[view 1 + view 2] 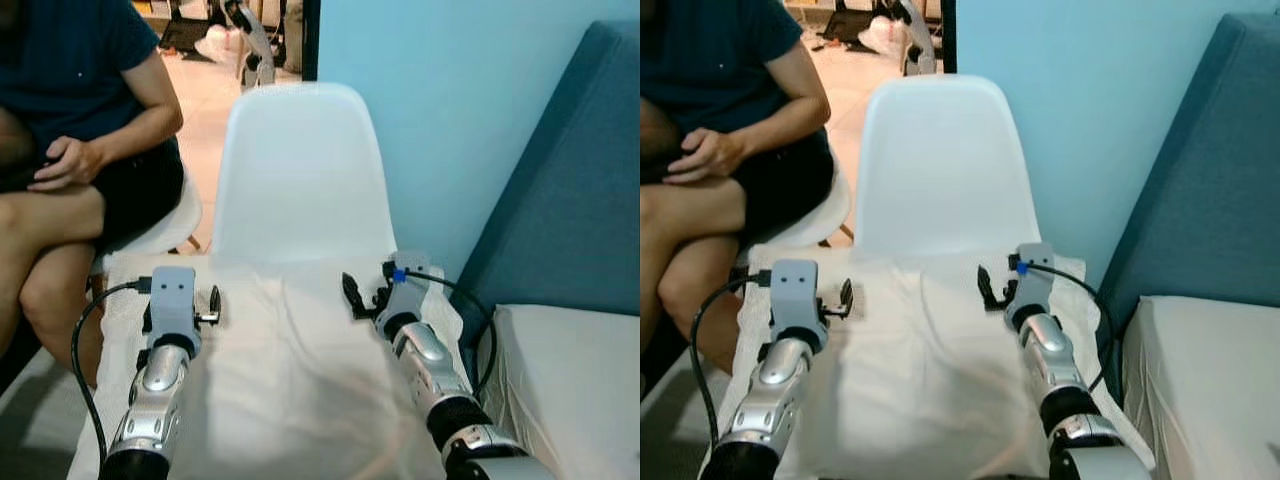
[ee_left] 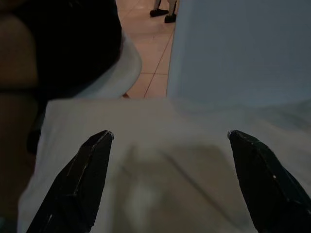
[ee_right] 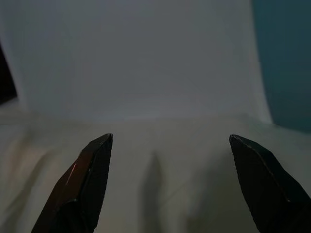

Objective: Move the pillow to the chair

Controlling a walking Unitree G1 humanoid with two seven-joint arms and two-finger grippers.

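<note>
Head views: soft white cloth pillow (image 1: 290, 380) is lying on the seat of the white plastic chair (image 1: 300, 170), w/ its far edge touching the chair back. Left pincer (image 1: 212, 305) & right pincer (image 1: 352, 295) are hovering over it. A person (image 1: 80, 150) is sitting just beside the chair.

Left wrist view: left pincer is spreading wide above the pillow.

Right wrist view: right pincer is spreading wide too, pinching nothing.

Two silver, ribbed arms with grey wrist blocks

The left gripper (image 1: 212, 305) and right gripper (image 1: 352, 295) have long black tapered fingers; black cables loop from each wrist, a blue tag at the right wrist's 12 o'clock.
</note>
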